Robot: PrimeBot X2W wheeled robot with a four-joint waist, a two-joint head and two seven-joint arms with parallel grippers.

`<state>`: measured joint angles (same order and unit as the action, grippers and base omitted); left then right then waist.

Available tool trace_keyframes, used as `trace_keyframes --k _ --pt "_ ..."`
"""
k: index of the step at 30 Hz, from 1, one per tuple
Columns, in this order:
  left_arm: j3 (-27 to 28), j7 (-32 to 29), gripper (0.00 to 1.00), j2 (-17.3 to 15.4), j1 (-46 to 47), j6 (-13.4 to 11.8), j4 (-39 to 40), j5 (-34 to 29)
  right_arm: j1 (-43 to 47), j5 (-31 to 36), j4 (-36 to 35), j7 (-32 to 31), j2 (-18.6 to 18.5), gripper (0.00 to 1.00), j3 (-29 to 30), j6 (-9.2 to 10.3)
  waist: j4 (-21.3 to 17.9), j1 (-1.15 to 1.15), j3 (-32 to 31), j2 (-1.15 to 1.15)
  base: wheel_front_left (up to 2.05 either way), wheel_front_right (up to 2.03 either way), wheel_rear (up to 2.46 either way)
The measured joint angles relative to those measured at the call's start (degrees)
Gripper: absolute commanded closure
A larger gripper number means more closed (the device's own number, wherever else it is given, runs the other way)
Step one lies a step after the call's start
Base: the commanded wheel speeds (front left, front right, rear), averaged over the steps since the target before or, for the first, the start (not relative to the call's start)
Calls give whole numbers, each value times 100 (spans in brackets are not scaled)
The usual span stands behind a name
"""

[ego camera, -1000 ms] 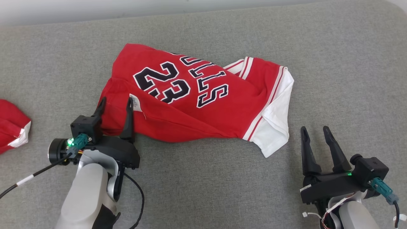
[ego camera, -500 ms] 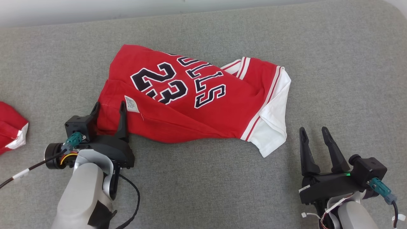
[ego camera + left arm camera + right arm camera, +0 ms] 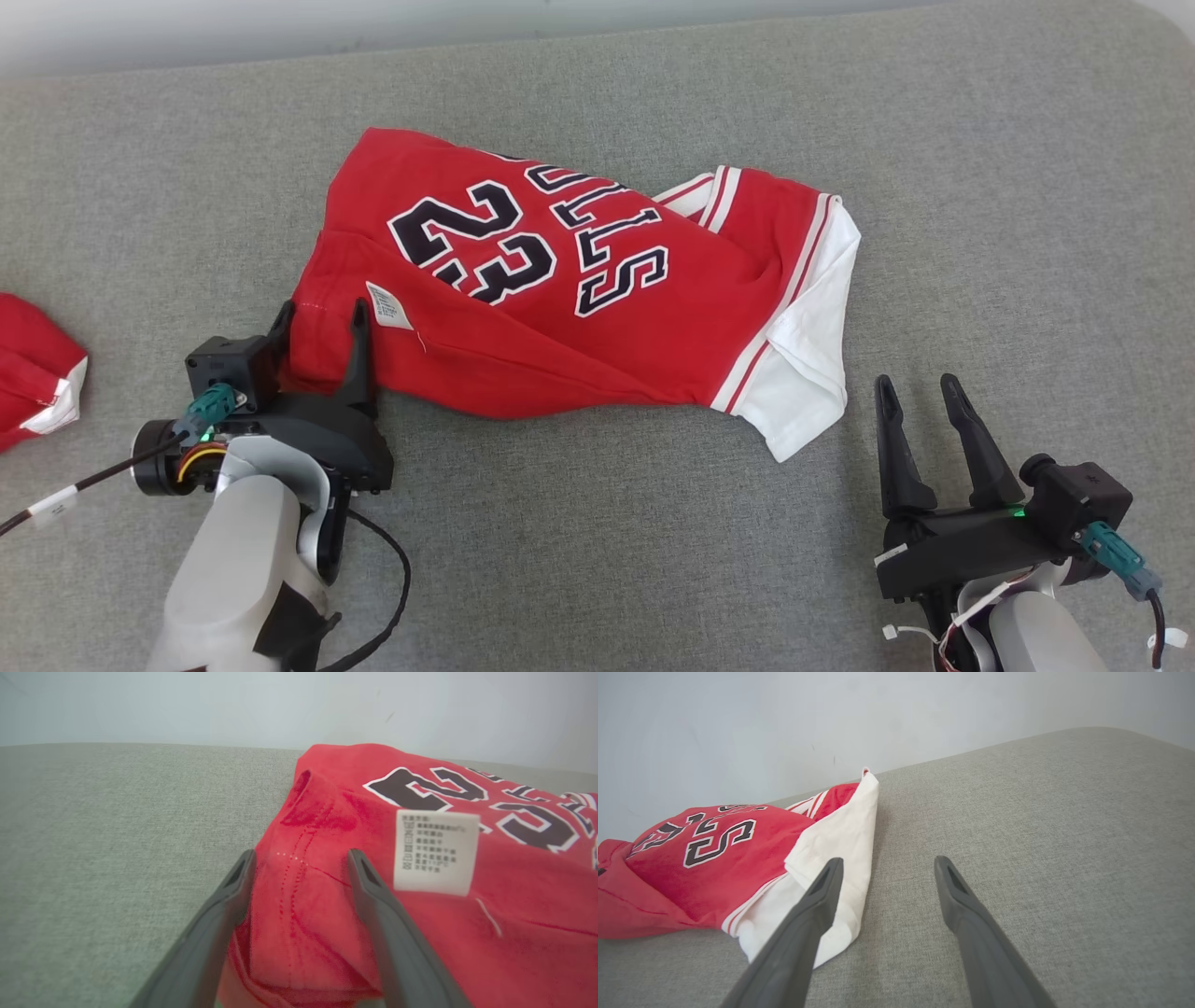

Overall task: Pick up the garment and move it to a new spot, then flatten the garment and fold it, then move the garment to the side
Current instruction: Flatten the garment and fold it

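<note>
The garment point(image 3: 579, 308) is a red jersey with a black "23", lettering and white-trimmed sleeves, lying rumpled on the grey cushion. My left gripper point(image 3: 321, 308) is open, its two fingers astride the jersey's lower-left corner. In the left wrist view that red fold point(image 3: 299, 914) fills the gap of the left gripper point(image 3: 301, 854), and a white care label point(image 3: 437, 851) lies just to the right. My right gripper point(image 3: 916, 383) is open and holds nothing, just right of the white sleeve point(image 3: 803, 373). In the right wrist view the right gripper point(image 3: 888, 860) has its left finger overlapping the sleeve point(image 3: 836, 830).
A second red and white piece of cloth point(image 3: 33, 369) lies at the far left edge. The grey cushion point(image 3: 597, 560) spreads wide in front and to the right. A pale wall point(image 3: 784, 718) runs along its far edge. A black cable point(image 3: 392, 579) loops beside my left forearm.
My left gripper has slid back a little toward the lower left, still astride the jersey's corner with its jaws open. The right gripper has barely moved.
</note>
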<state>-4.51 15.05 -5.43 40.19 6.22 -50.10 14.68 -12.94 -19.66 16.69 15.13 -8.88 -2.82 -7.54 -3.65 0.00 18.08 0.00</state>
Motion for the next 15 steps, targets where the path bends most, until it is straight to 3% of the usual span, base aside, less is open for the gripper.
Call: trace_keyframes --k 7,8,9,11,12,13,15 --pt "-64 0 0 -5 8 35 -22 33 -8 0 -4 0 12 0 -7 0 -10 0 19 0 0 0 0" --pt "-64 0 11 -5 8 35 -22 33 -8 0 -4 0 12 0 -7 0 -10 0 19 0 0 0 0" --pt "-66 0 15 -10 10 37 5 46 -8 0 -3 0 14 0 -8 -1 -12 0 18 0 0 0 0" --pt "-79 0 57 -23 21 41 52 47 -9 0 0 0 20 0 -4 0 -14 0 13 0 0 0 0" --pt "-79 0 64 -23 21 41 74 47 -9 0 4 0 24 0 -4 0 -14 0 7 0 0 0 0" --pt "-82 0 100 -23 20 42 90 47 -9 -1 12 -1 27 0 -4 0 -14 0 -1 0 0 0 0" --pt "-115 0 100 -19 4 44 90 46 -5 -8 46 -1 35 0 2 0 -7 0 -41 0 0 0 0"
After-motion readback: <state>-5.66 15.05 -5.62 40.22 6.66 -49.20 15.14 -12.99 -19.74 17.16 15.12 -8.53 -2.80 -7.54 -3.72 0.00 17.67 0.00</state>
